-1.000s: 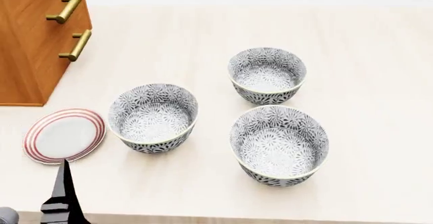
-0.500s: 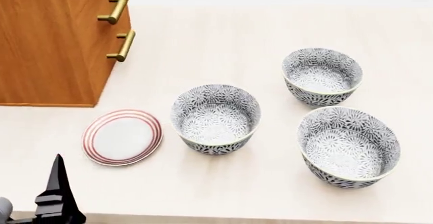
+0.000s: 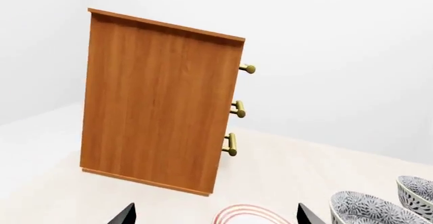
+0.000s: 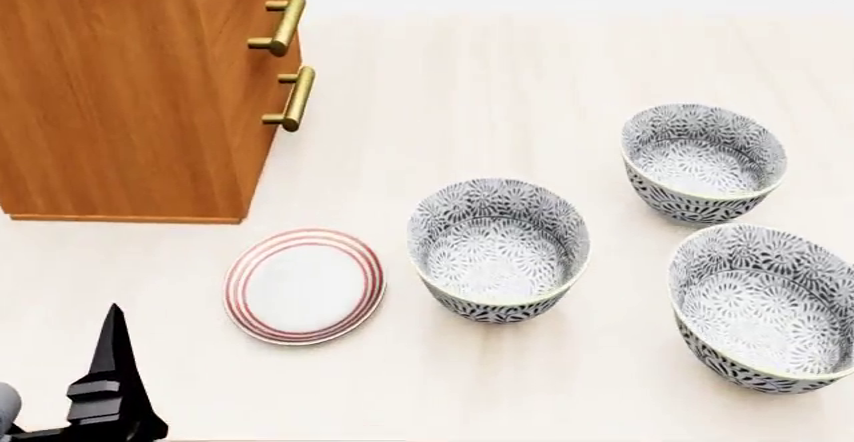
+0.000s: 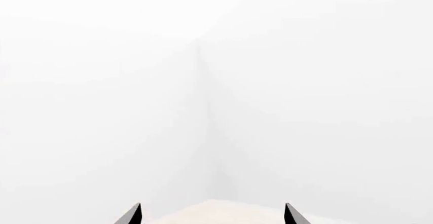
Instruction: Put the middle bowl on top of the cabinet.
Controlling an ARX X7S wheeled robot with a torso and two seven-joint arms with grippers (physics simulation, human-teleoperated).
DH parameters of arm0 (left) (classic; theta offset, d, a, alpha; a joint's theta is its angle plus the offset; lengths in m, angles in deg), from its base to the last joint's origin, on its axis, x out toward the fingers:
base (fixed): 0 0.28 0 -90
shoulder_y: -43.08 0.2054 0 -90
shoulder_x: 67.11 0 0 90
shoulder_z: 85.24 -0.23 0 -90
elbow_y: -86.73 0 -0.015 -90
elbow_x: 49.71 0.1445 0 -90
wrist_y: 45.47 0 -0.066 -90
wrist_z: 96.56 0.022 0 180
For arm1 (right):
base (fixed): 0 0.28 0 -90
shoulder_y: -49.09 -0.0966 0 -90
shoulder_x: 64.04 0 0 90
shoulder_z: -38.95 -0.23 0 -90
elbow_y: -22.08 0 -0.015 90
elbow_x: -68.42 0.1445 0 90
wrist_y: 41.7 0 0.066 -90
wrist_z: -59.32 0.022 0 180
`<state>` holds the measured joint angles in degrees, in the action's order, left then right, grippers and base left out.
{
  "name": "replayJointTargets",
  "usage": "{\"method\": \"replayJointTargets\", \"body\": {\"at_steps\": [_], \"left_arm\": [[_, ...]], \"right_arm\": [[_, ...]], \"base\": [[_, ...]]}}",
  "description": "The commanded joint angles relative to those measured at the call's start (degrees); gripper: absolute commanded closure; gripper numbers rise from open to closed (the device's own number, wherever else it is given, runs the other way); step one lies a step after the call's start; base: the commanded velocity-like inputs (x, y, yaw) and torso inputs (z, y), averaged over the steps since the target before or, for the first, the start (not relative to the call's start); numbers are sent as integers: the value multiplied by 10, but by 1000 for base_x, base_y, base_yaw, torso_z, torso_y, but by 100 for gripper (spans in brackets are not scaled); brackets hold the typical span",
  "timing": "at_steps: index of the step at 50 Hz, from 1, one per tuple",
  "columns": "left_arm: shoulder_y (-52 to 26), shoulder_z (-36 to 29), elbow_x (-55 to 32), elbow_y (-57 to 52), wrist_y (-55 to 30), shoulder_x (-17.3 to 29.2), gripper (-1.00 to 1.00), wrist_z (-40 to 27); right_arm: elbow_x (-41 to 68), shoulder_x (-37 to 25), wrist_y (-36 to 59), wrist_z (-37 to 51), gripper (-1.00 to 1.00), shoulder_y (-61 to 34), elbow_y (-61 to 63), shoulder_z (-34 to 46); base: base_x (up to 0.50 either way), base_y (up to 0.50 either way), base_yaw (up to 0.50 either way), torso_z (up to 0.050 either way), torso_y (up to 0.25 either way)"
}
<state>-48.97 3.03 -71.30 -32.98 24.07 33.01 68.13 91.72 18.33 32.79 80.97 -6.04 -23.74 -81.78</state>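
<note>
Stock, left to right, placed from the left gripper:

1. Cabinet: ahead of the gripper and to its left, upright; top bare in the wrist view.
2. Plate: just ahead of the gripper, flat on the table.
3. Near bowl: beyond the plate, to the gripper's right.
4. Middle bowl (we judge it so by left-to-right order): well to the gripper's right, upright, untouched.
5. Third bowl: farthest right.

Left gripper: fingers spread wide, empty. Right gripper: likewise spread, facing bare wall.

Change: everything has slid rightward in the head view, so our view has swung toward the cabinet. No bowl is grasped yet, and we judge the task barely begun.
</note>
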Motion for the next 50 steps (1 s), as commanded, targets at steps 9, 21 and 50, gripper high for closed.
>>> {"method": "replayJointTargets", "body": {"at_steps": [9, 21, 50], "left_arm": [[-7, 9, 2, 12, 1, -5, -100, 4], [-4, 9, -6, 4, -2, -1, -100, -4], [-5, 0, -26, 6, 2, 11, -100, -17]], "right_arm": [[-8, 6, -9, -7, -100, -4, -14, -7], [-16, 7, -16, -1, -100, 1, -15, -10], [-13, 3, -31, 5, -100, 10, -14, -10]], "base": [[500, 0, 0, 0, 0], [250, 0, 0, 0, 0], [221, 0, 0, 0, 0]]}}
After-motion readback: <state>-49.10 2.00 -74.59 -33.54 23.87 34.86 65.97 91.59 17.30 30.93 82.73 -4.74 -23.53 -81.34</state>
